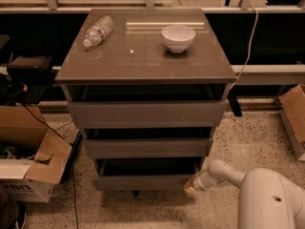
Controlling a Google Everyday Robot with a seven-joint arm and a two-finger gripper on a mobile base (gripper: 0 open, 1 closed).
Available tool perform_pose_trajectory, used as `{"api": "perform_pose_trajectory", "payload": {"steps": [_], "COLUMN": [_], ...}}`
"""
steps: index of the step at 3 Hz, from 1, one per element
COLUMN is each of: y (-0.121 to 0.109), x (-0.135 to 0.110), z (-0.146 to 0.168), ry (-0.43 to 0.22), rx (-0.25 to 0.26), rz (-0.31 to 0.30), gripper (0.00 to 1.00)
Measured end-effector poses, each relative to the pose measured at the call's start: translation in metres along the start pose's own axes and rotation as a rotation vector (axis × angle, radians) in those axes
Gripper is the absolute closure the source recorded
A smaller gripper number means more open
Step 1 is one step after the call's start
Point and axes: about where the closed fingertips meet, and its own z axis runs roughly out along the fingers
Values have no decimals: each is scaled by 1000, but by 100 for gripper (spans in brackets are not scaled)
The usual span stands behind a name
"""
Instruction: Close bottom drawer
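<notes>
Low down at the right, the robot's pale, cream-tipped gripper (192, 187) sits just beside the right front corner of the bottom drawer (143, 181), close to the floor. Whether it actually touches the corner is not clear, and I cannot tell whether the gripper is open or closed, or whether it holds anything. Its white, rounded arm (228, 173) reaches in from the bulky white body at the lower right edge.

The bottom drawer is the lowest of three flat, handleless grey-brown fronts in a squat grey-brown table (143, 66). It stands partly pulled out, with a dark strip of its shallow inside showing behind the front. The middle drawer (147, 147) and the top drawer (145, 113) above it are also pulled out part-way, each with a dark gap behind its front.

On the glossy tabletop, a round white bowl (178, 37) stands upright towards the back right. A clear plastic water bottle (97, 31) lies on its side at the back left, well apart from the bowl.

An open brown cardboard box (28, 175) rests on the speckled stone floor (248, 137) to the left of the table, and another cardboard box (293, 109) shows at the right edge. A thin white cable (248, 46) hangs down behind the table's right side.
</notes>
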Motion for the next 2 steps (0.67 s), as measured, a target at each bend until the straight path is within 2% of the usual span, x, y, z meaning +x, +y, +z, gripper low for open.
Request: {"api": "perform_pose_trajectory", "payload": {"steps": [1, 2], "y": [-27, -26], "x": [-5, -5], "z": [19, 19], "ry": [-47, -47], "rx": [12, 12], "rz": [13, 13], "gripper": [80, 57]}}
